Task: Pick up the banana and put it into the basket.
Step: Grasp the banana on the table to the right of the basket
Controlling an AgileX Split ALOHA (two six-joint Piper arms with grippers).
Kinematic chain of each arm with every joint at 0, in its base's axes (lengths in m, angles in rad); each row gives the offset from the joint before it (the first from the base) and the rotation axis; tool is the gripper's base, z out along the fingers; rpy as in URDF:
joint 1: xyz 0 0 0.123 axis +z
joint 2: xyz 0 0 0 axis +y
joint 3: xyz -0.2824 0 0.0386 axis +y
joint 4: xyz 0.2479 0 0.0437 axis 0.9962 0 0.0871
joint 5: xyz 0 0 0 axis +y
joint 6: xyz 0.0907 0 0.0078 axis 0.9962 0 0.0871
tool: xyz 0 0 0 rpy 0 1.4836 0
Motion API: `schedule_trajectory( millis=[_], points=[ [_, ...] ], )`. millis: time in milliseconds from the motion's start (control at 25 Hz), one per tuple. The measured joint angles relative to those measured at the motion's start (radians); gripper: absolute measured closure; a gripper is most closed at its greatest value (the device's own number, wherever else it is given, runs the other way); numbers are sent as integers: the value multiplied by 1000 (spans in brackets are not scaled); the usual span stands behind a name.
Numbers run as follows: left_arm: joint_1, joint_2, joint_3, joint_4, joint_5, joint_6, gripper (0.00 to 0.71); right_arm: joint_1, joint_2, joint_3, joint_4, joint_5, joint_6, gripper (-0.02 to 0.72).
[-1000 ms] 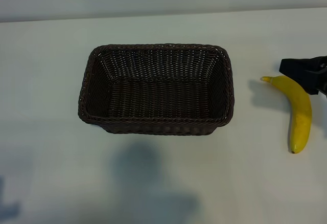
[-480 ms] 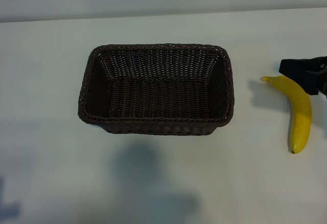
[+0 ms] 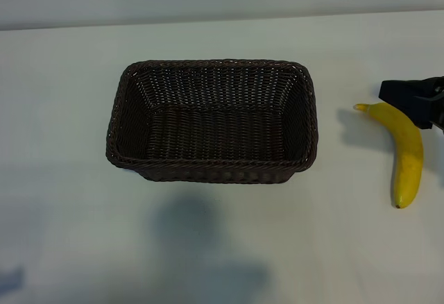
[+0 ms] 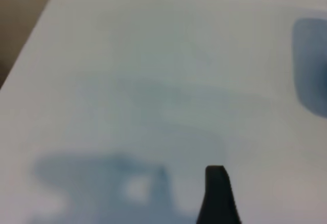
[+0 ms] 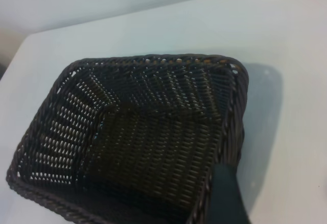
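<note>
The yellow banana (image 3: pixel 408 153) lies on the white table at the right, stem tip toward the basket. The dark brown wicker basket (image 3: pixel 211 62) stands empty in the middle. My right gripper (image 3: pixel 409 99) reaches in from the right edge and hangs over the banana's stem end, open, with nothing in it. In the right wrist view one dark finger (image 5: pixel 225 196) shows in front of the basket (image 5: pixel 153 59), and the banana is out of that view. The left gripper is outside the exterior view. Its wrist view shows one finger (image 4: pixel 217 196) over bare table, open and holding nothing.
White table surface (image 3: pixel 222 248) surrounds the basket, with broad shadows in front of it. The table's far edge (image 3: pixel 222 18) runs behind the basket. In the left wrist view a table edge (image 4: pixel 30 40) shows at one corner.
The small shadow at the exterior view's lower left corner has shrunk. Banana, basket and right gripper have not moved.
</note>
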Motion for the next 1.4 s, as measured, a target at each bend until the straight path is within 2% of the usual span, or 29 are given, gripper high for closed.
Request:
schedule_trajectory(
  millis=[720, 960, 1400],
  points=[
    [6, 0, 0, 0, 0, 5, 169, 0, 0, 0, 0, 0, 0, 215],
    [6, 0, 4, -26, -1, 119, 169, 0, 0, 0, -1, 0, 0, 215],
    [6, 0, 5, -38, -2, 144, 169, 0, 0, -2, -104, -20, 13, 215]
  ],
)
